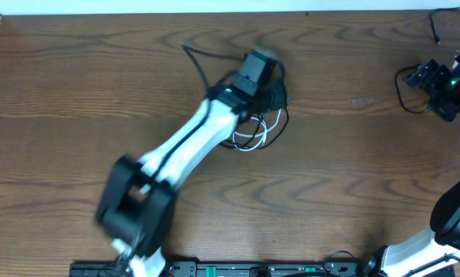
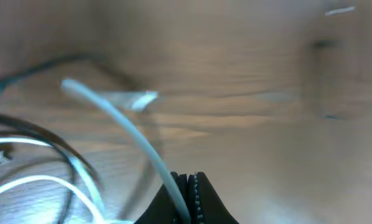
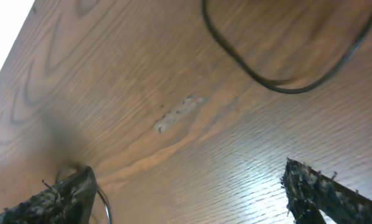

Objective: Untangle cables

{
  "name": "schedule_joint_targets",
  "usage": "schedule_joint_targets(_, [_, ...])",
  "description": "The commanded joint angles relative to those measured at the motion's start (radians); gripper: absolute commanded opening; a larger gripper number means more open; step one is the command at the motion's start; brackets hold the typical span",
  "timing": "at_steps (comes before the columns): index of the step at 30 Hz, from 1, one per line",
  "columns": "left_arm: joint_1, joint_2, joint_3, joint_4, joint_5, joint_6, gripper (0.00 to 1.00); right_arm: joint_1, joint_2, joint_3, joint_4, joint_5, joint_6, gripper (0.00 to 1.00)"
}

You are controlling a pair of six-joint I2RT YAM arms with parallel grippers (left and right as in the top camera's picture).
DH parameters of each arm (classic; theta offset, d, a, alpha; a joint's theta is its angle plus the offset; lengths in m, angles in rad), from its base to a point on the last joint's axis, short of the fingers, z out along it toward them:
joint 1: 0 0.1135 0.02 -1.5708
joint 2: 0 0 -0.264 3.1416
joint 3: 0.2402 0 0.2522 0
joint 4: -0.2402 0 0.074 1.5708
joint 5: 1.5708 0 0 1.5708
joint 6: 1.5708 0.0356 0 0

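Note:
A tangle of thin black and white cables (image 1: 255,131) lies at the table's middle back. The black cable (image 1: 193,58) to the upper left is my left arm's own. My left gripper (image 1: 259,71) is over the tangle. In the left wrist view it (image 2: 187,186) is shut on the white cable (image 2: 120,121), which runs up and left from the jaws, with blurred black and white loops (image 2: 43,162) at the left. My right gripper (image 1: 445,83) is at the far right back. It (image 3: 186,193) is open and empty above bare wood, with a black cable loop (image 3: 267,81) ahead of it.
The wooden table (image 1: 353,169) has its back edge (image 1: 215,14) along the top. The left arm (image 1: 176,154) crosses the middle. A black bar with connectors (image 1: 238,269) runs along the front edge. The black loop (image 1: 403,88) lies beside the right gripper.

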Motion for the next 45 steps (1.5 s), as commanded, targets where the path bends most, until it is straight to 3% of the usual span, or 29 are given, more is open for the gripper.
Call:
schedule_joint_targets(1, [0.002, -0.198, 0.013, 0.004, 0.059, 0.067, 0.07, 0.025, 0.005, -0.006, -0.003, -0.101, -0.092, 0.93])
schedule_joint_targets(5, [0.005, -0.369, 0.013, 0.019, 0.045, 0.138, 0.07, 0.055, 0.005, -0.005, 0.007, -0.257, -0.205, 0.93])
schedule_joint_targets(15, [0.04, -0.544, 0.013, 0.159, -0.004, 0.136, 0.07, 0.114, -0.009, -0.004, -0.008, -0.616, -0.356, 0.91])
schedule_joint_targets(30, [0.125, -0.651, 0.013, 0.614, -0.017, 0.042, 0.08, 0.276, -0.014, -0.004, -0.044, -0.61, -0.448, 0.93])
schedule_joint_targets(39, [0.149, -0.678, 0.013, 0.823, -0.208, 0.043, 0.07, 0.363, -0.014, -0.004, -0.015, -0.641, -0.459, 0.95])
schedule_joint_targets(45, [0.149, -0.676, 0.013, 0.83, -0.323, 0.045, 0.08, 0.439, -0.014, -0.004, 0.056, -0.839, -0.597, 0.95])
